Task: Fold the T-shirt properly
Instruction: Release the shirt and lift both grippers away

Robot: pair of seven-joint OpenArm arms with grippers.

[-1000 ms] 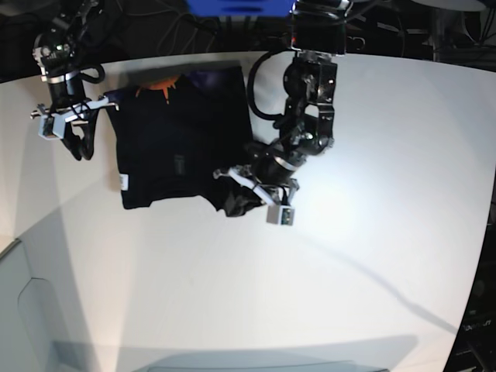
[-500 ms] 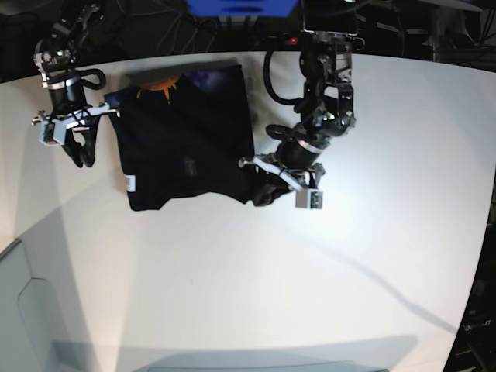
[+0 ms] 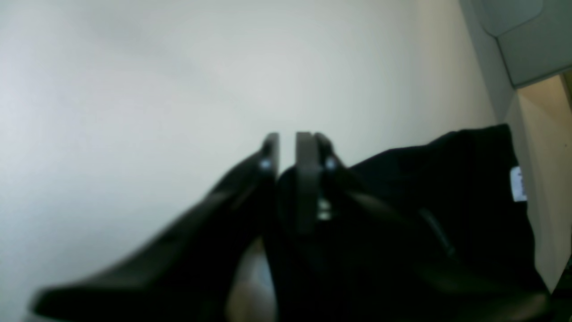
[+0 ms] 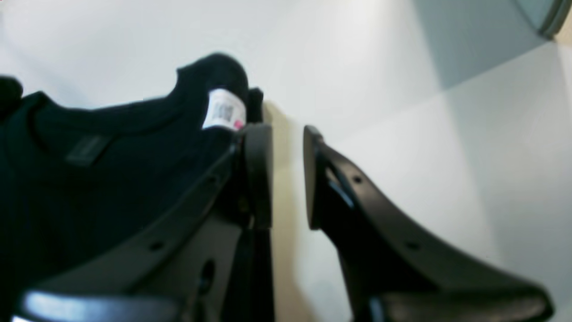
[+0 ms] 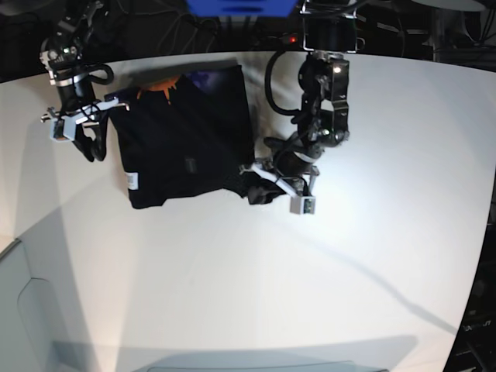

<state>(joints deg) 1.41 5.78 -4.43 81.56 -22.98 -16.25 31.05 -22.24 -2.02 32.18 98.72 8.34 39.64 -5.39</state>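
Observation:
The black T-shirt (image 5: 182,143) lies folded on the white table, orange sun print (image 5: 159,84) at its far edge, white tag (image 5: 132,180) at its near left corner. My left gripper (image 5: 260,190) is at the shirt's near right corner. In the left wrist view the gripper (image 3: 287,147) is almost shut with dark cloth (image 3: 447,188) low between the fingers; the tag (image 3: 517,184) shows far right. My right gripper (image 5: 89,146) hangs beside the shirt's left edge. In the right wrist view the gripper (image 4: 288,174) is open with bare table between the fingers, next to the shirt (image 4: 89,179) and tag (image 4: 222,110).
A grey bin (image 5: 23,310) stands at the near left corner of the table and shows in the left wrist view (image 3: 527,44). A blue object (image 5: 240,6) and cables lie behind the table's far edge. White tabletop (image 5: 310,294) stretches in front and right.
My left gripper pulled the shirt's near right corner to the right, spreading that side flat, then came back slightly. My right gripper shifted a little toward the shirt's left edge.

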